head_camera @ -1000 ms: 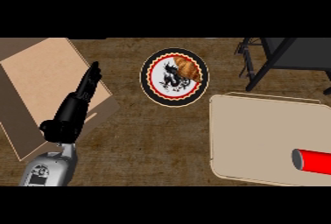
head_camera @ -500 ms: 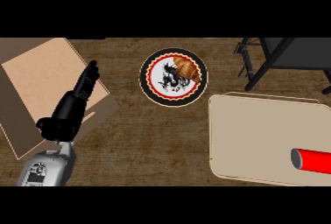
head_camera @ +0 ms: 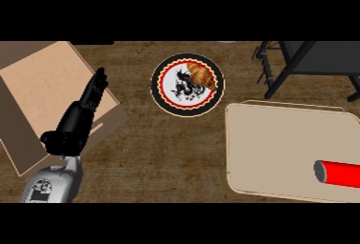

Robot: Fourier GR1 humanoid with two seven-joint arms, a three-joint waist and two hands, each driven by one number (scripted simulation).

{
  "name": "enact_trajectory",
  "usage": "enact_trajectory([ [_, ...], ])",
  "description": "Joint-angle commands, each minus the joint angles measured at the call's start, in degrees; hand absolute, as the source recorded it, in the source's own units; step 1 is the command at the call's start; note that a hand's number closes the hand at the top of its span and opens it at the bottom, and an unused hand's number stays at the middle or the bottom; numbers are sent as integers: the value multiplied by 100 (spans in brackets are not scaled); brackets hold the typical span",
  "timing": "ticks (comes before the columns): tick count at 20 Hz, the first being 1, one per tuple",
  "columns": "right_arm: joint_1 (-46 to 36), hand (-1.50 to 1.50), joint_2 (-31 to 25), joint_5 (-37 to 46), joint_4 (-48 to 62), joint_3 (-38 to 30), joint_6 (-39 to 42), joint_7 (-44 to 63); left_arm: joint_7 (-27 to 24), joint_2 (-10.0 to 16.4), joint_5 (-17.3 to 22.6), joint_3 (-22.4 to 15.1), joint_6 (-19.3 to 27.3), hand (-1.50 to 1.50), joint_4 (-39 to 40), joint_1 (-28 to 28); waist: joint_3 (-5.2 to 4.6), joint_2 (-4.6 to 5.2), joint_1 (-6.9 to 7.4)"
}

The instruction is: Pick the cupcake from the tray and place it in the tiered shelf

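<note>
Left hand [head_camera: 79,112], straight-fingered and empty, is seen at left. Nothing is picked from tray [head_camera: 281,138] or placed in tiered shelf [head_camera: 316,59] yet.

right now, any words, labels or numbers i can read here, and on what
No text can be read anywhere in the head view.
Plate: a black figure and a red ring, no letters.
Red cylinder and tray: plain.
Grey forearm: dark marks, too blurred to read.

The counter [head_camera: 175,157] looks rough-grained wood, the tray [head_camera: 281,147] smooth matt, the shelf [head_camera: 316,57] metal.
</note>
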Motion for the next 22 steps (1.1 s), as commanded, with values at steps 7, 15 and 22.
enact_trajectory([
  [7,-127,-150,127,-951,-216,-326,515,-311,-231,-196,-17,-150,-98,0,549,689,-87,86,-63],
  [15,-592,-150,-132,-1511,-611,-939,152,-115,-47,-214,-33,-73,-54,0,479,525,-85,80,-99],
  [22,-505,-150,-1110,-1702,-963,-1499,529,837,72,-210,-67,-29,-18,0,273,711,-87,36,-222],
])
